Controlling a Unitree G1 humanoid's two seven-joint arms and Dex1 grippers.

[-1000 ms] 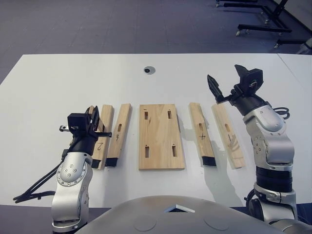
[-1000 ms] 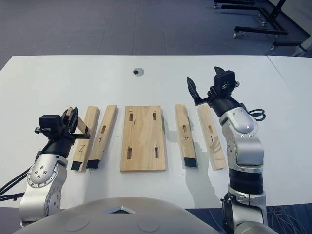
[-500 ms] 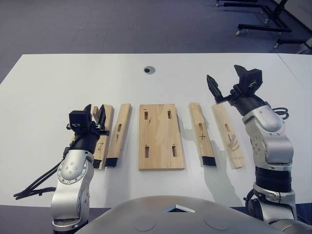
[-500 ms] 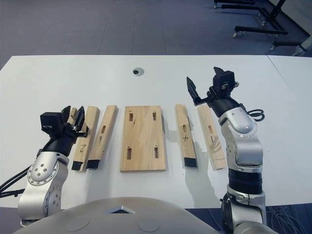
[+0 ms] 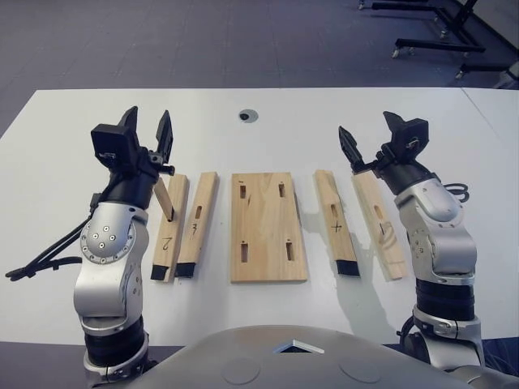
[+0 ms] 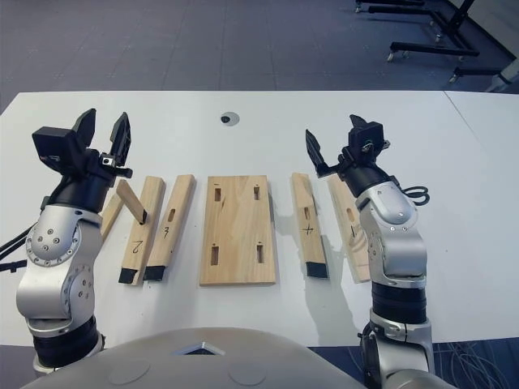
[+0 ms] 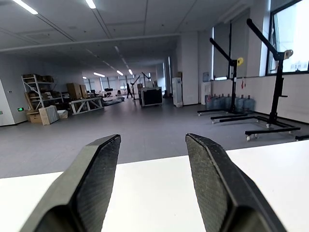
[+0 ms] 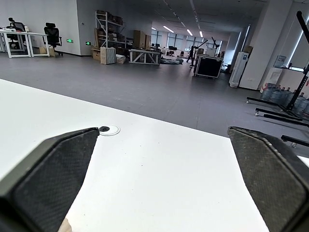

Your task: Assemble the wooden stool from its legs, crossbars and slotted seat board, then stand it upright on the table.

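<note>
Table (image 5: 81, 146): carries every part listed below.
Seat board (image 5: 268, 227): flat at the table centre.
Inner left leg (image 5: 198, 223): just left of the seat board, parallel to it.
Outer left leg (image 5: 170, 231): left of the inner left leg.
Crossbar (image 6: 134, 203): slanted across the outer left leg's far half.
Inner right leg (image 5: 336, 220): just right of the seat board.
Outer right leg (image 5: 380, 225): right of the inner right leg.
Cable port (image 5: 249, 116): behind the seat board.
Left gripper (image 5: 148, 115): above the outer left leg's far end.
Right gripper (image 5: 364, 123): above the right legs' far ends.

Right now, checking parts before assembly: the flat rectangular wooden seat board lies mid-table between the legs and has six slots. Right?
Not six: the flat rectangular wooden seat board has four slots, as the left eye view shows. The rest holds.
</note>
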